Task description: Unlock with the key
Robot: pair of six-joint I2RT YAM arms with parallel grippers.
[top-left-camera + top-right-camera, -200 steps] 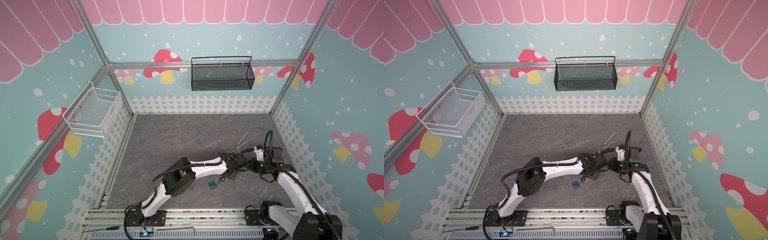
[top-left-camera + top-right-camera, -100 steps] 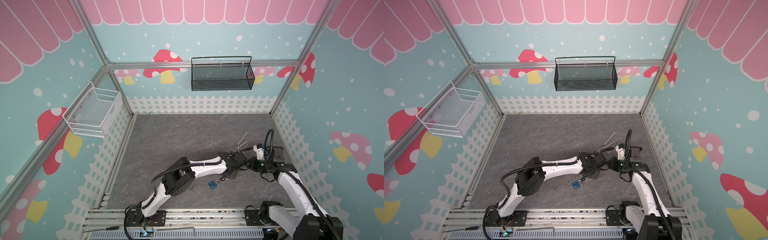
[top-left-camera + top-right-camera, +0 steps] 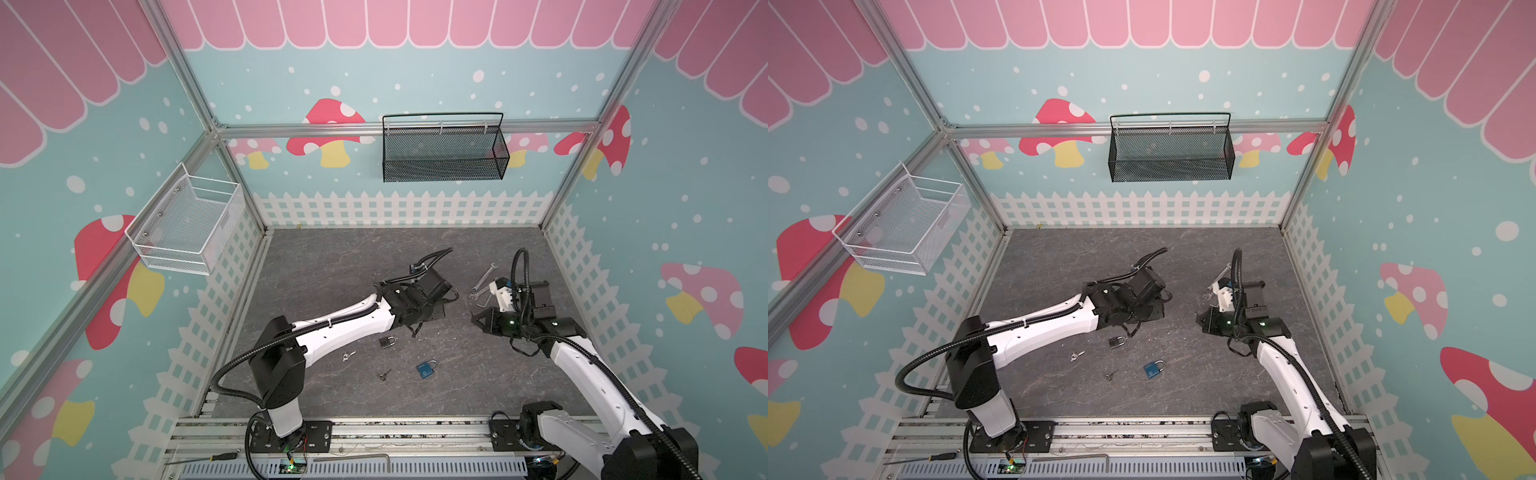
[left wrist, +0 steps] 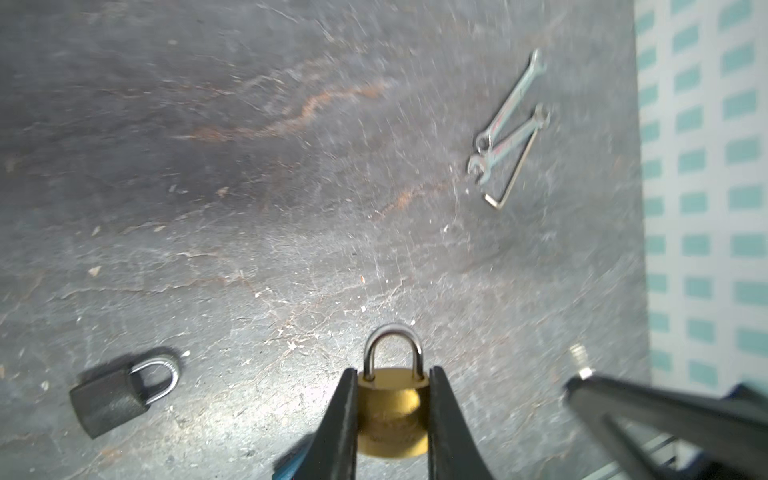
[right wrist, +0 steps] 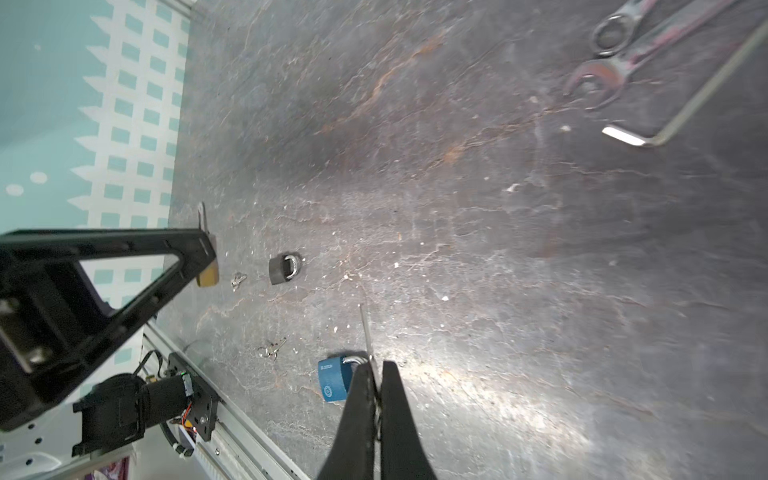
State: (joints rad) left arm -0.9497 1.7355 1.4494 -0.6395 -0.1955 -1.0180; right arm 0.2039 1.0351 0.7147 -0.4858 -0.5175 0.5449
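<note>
The left gripper (image 4: 392, 374) has its fingers (image 4: 345, 415) closed most of the way onto the brass lock (image 4: 392, 411), one finger flat against each side of the body. The shackle (image 4: 393, 345) is shut and sticks out past the fingertips. As far as I can tell the lock is held up off the floor (image 4: 249, 166).

The right gripper (image 5: 377, 365) is pinched tight on the key (image 5: 365, 328), and the thin blade pokes out beyond its fingertips. The two grippers face each other tip to tip with a gap between them. The key's tip sits off to one side of the left fingers, not touching the lock.

Well beyond the left fingertips lie two wrenches (image 4: 510, 102), touching each other, and a hex key (image 4: 518, 169) right against them. Off to the other side of the left fingers, the black lock (image 4: 110, 399) lies flat with its shackle closed.

The blue lock (image 5: 332, 380) shows just beside the right fingers in the right wrist view. Both top views put it on the floor, apart from both grippers (image 3: 427, 369). Two loose keys (image 5: 239, 280) lie on the floor near the black and blue locks, clear of either gripper.
</note>
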